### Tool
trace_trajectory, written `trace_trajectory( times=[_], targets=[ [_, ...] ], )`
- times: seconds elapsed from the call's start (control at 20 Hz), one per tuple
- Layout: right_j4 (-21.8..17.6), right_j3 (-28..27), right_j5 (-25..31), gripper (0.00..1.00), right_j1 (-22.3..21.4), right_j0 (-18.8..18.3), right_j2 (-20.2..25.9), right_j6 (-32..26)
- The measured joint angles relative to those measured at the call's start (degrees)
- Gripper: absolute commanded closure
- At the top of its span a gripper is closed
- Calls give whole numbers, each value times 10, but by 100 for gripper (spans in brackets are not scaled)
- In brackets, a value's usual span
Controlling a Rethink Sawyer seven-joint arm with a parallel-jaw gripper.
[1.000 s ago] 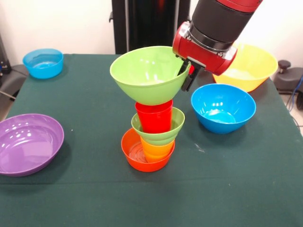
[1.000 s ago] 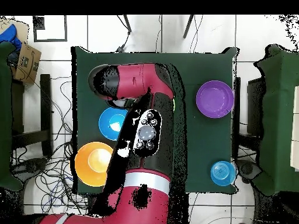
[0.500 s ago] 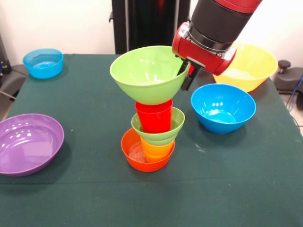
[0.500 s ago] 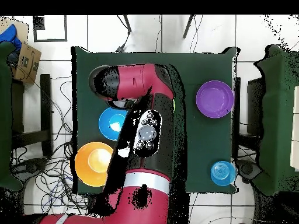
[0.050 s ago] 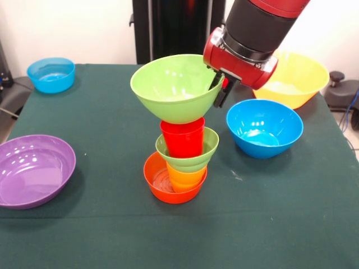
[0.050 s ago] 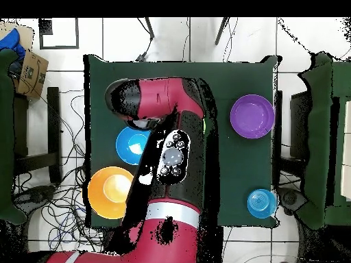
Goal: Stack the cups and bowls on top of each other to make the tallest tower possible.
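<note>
The tower (image 5: 180, 162) stands mid-table: a small orange bowl (image 5: 160, 188), a yellow-orange cup (image 5: 185, 178), a small green bowl (image 5: 197, 158) and a red cup (image 5: 183, 139), nested upward. A large green bowl (image 5: 171, 87) sits upright on the red cup. My gripper (image 5: 219, 89) straddles that bowl's right rim, one finger inside and one outside, shut on it. In the overhead view the arm (image 6: 171, 157) hides the tower and the gripper.
A blue bowl (image 5: 263, 127) (image 6: 132, 144) lies right of the tower, with the large yellow bowl (image 5: 303, 78) (image 6: 110, 192) behind it. A purple bowl (image 5: 33, 170) (image 6: 252, 116) sits at the left edge. A small blue bowl (image 5: 51, 74) (image 6: 261, 203) occupies the far left corner.
The arm has barely moved. The large green bowl and the tower have stayed put.
</note>
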Motion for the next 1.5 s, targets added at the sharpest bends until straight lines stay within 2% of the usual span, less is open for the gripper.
trace_trajectory(
  times=[1.5],
  targets=[
    [-1,45,-63,100,-26,0,0,0]
  ],
)
